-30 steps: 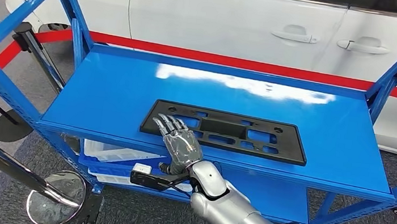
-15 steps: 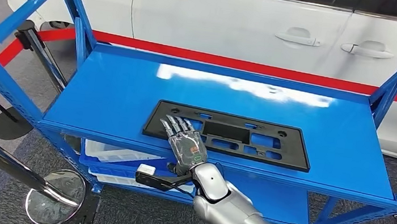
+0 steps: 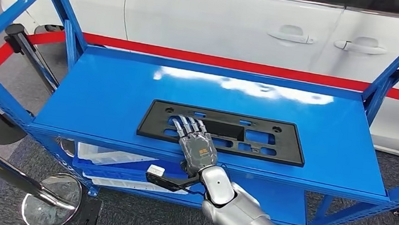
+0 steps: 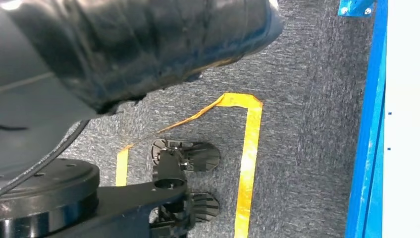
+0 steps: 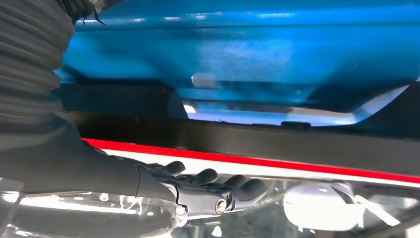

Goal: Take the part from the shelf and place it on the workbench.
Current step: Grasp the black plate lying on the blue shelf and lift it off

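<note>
Count from the head view. One black part [image 3: 221,130], flat on the top deck of the shelf [image 3: 102,95]. One blue shelf, two levels counted: the top deck and one below. One of my hands up at the deck, the right hand [image 3: 198,145]. One white car [image 3: 226,18] on the far side, two door handles on it. One round, shiny barrier-post base near left on the floor.
</note>
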